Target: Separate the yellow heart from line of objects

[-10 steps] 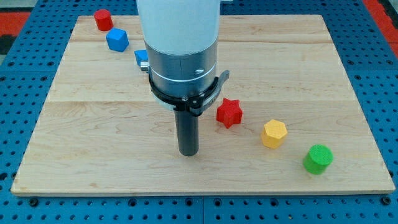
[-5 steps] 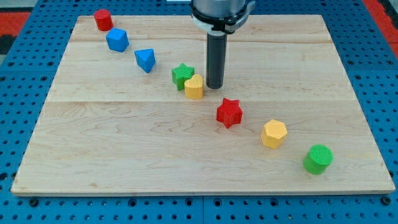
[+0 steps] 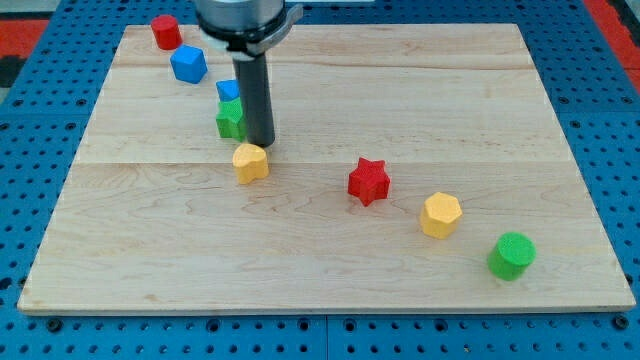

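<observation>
The yellow heart [image 3: 250,161] lies left of the board's middle, just below my tip [image 3: 261,143]. The rod stands touching or nearly touching the heart's top edge. A green star [image 3: 230,120] sits right against the rod's left side, with a blue block [image 3: 227,91] partly hidden behind it. Up the line to the top left are a blue block [image 3: 188,64] and a red block [image 3: 166,32]. Down to the right are a red star [image 3: 368,181], a yellow hexagon block [image 3: 441,214] and a green cylinder [image 3: 512,255].
The wooden board [image 3: 480,100] rests on a blue pegboard table [image 3: 620,120]. The arm's metal body comes down from the view's top above the rod.
My tip has swept left from beside the heart's right. The yellow heart has slid left and down; the green star has been pushed left against the blue block.
</observation>
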You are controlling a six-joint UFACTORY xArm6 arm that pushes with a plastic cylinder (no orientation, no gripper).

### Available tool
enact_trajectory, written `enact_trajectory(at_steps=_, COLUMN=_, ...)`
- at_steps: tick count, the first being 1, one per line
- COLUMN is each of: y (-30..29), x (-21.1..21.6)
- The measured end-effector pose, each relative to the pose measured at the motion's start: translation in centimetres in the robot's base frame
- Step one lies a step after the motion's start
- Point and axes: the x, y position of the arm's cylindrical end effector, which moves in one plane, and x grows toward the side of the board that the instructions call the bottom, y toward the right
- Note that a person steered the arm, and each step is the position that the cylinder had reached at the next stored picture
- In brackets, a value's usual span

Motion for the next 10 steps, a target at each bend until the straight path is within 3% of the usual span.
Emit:
enact_trajectory(at_steps=4, y=0.6, x=6.7)
enact_trajectory(at_steps=5, y=-0.5, x=9.4)
enact_trajectory(at_steps=7, y=-7.2, x=9.2)
enact_trajectory(at_steps=8, y=-3.2, x=11.8)
enact_trajectory(at_steps=9, y=-4.3, x=15.0)
enact_trajectory(at_steps=10, y=-9.3, x=13.7)
